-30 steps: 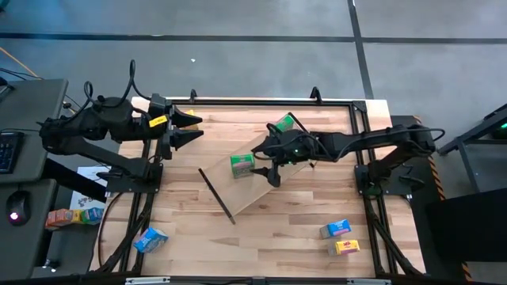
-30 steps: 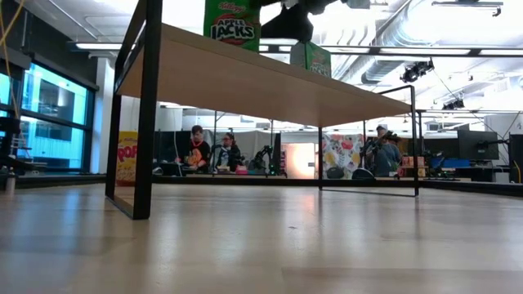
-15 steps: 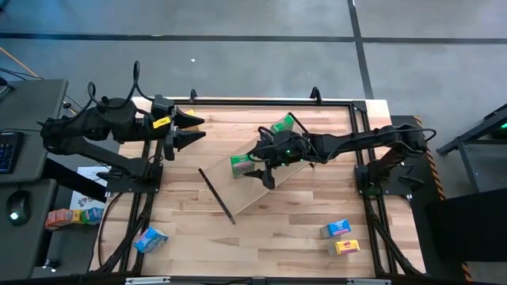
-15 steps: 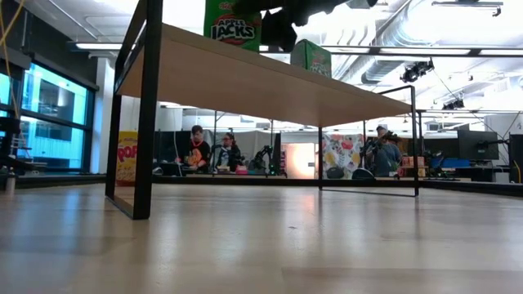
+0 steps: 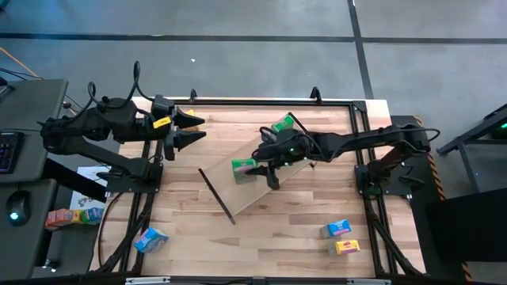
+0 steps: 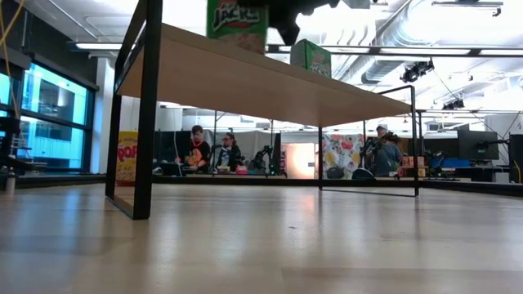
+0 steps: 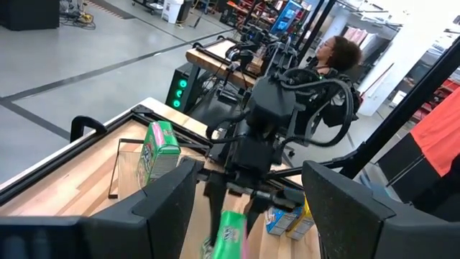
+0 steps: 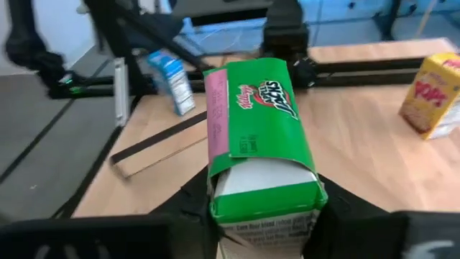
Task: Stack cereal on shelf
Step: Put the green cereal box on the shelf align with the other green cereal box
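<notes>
My right gripper reaches over the light-wood shelf from the table's right and is shut on a green cereal box. The low view shows that box on the shelf board. A second green box stands on the shelf's far end. The shelf stands on the table on its dark end panels. My left gripper is open and empty at the table's far left. My right gripper pinches the green box between its two fingers, on its two opposite sides near the end closest to the wrist. The fingers come about level from the table's right. The box is still on the shelf board, its printed front toward the table's near edge.
A blue box lies near the table's near left corner. Another blue box and a yellow box lie at the near right. A black frame runs round the table. People sit in the room beyond.
My right gripper has moved a little toward the table's left, up to the green box on the shelf, and has taken hold of it. The box, which stood on the shelf board, is still on it.
</notes>
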`<action>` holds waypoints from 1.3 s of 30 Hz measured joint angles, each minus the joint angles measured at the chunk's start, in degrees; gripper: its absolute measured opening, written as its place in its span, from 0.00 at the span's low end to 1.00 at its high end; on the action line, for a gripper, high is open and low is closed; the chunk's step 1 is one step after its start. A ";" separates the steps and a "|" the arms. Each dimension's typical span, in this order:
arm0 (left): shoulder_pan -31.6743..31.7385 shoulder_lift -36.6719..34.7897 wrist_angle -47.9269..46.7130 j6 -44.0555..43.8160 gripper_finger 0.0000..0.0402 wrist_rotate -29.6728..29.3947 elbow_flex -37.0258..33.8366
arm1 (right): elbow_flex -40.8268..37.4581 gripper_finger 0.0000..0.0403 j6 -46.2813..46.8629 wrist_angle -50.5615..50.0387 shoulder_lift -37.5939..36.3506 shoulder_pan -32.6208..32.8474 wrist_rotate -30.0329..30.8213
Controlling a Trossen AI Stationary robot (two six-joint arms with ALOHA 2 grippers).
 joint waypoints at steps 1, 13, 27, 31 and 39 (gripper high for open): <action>-0.02 0.00 -0.04 0.00 0.61 0.02 0.00 | 0.00 0.27 0.00 -1.45 -0.91 -0.16 -0.89; -0.02 0.00 0.09 -0.04 0.61 0.02 0.00 | 0.00 0.27 -7.91 -33.24 -17.77 -0.98 -0.59; -0.02 0.00 0.09 -1.31 0.61 0.02 0.00 | -7.88 0.27 -18.66 -32.25 -26.00 -13.58 -2.75; -0.02 0.00 0.10 -1.33 0.61 0.00 0.00 | -10.10 0.27 -19.77 -26.08 -26.32 -18.22 -12.57; 0.00 0.00 0.10 -1.66 0.61 -0.44 0.01 | -10.14 0.27 -27.29 -30.10 -25.86 -24.52 -19.78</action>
